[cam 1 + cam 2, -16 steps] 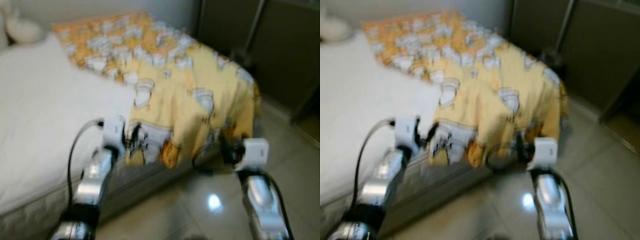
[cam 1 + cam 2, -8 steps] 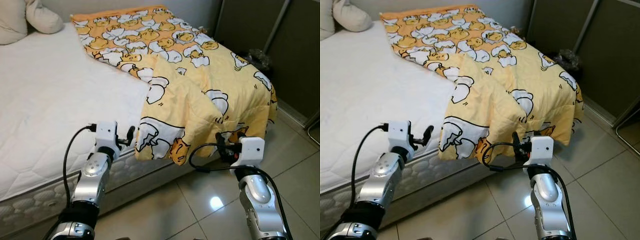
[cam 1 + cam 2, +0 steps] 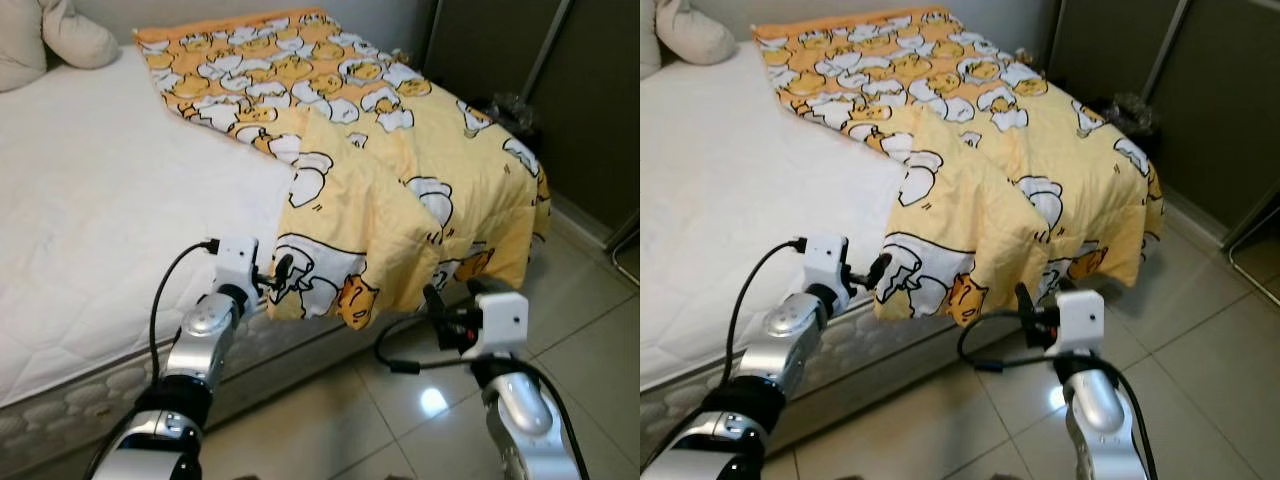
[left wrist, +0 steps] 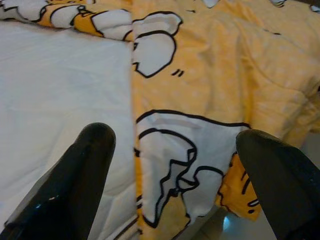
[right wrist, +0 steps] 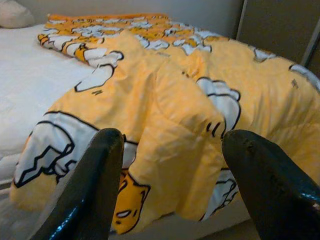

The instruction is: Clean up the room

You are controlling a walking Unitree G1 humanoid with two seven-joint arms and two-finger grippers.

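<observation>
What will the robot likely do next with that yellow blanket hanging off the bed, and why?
Probably ease both grippers forward to pinch the hanging edge of the blanket. The left gripper is open right at the corner by the bare white mattress, and the right gripper is open just short of the fold drooping toward the floor. Neither holds any cloth yet.

The blanket [image 3: 400, 150] is yellow-orange, printed with white cracked eggshells and yellow cartoon yolks outlined in black. The mattress [image 3: 100, 200] is plain white with quilted stitching. A cream pillow [image 3: 50, 40] lies on it. The floor [image 3: 1220, 370] is glossy beige tile.
</observation>
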